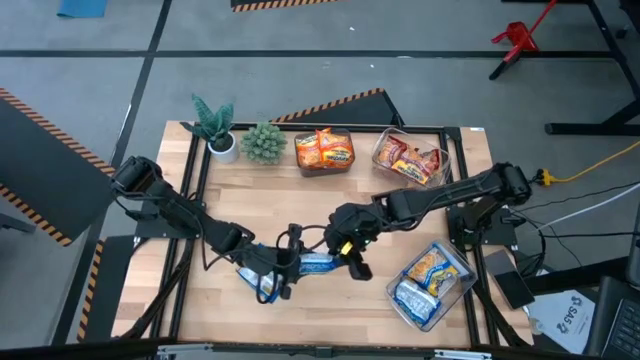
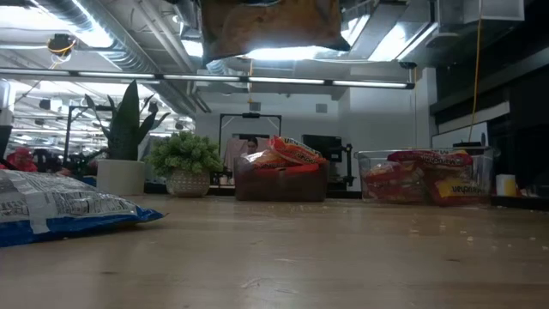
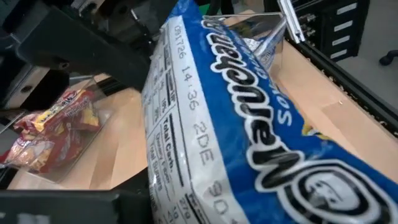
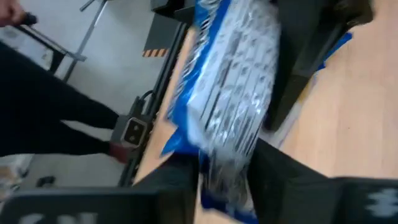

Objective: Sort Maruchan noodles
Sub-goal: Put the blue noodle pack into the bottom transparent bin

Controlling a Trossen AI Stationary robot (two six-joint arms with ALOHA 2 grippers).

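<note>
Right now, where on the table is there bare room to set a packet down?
Bare wood lies in front of the two potted plants, and again between the orange-packet bin, the red-packet bin and the arms. The front middle is crowded: the left tool and right tool meet at a blue packet. The front right bin fills that corner.

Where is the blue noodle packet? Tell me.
In the high view, the blue packet is held up over mid-table near the front edge, in the left gripper, with the right gripper beside it.
</note>
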